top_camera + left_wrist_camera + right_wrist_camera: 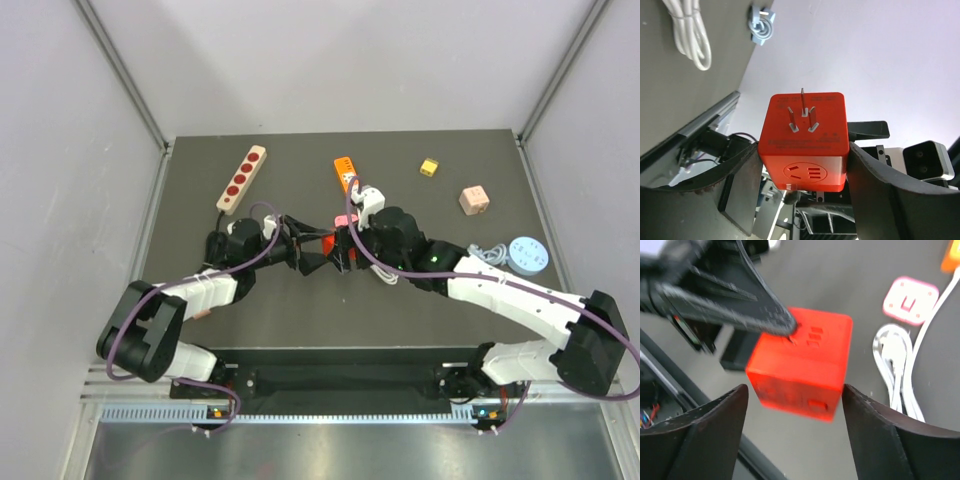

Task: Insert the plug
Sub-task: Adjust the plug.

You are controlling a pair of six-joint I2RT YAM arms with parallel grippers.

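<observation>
Plug [805, 140] hangs mid-table, clamped side-to-side in my left gripper [804, 167], while my right gripper [794, 392] straddles it, contact unclear; looks like the hand-over step, next I need prongs lined up with the orange power strip [344, 170] just beyond.

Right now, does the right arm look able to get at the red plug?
Probably yes. The right arm has its jaws open on either side of the plug, nothing between. The left arm grips it on other faces.
</observation>
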